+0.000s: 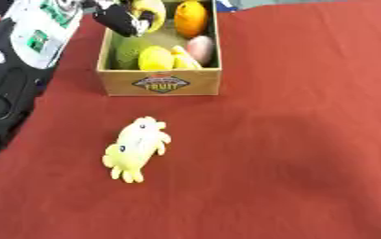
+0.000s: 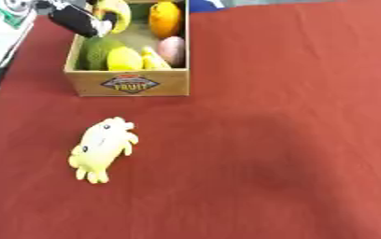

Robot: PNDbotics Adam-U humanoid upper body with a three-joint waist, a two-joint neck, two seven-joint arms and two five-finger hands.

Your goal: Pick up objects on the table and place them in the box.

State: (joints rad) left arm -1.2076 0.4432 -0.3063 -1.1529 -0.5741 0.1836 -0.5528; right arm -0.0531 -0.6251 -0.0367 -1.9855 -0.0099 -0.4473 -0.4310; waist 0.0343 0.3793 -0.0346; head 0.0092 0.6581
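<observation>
the left hand is hanging over the far left corner of the cardboard box, its dark fingers curled round a yellow curved fruit, so placing is under way. next comes letting go, then fetching the soft yellow plush toy lying near, on the red cloth.
</observation>
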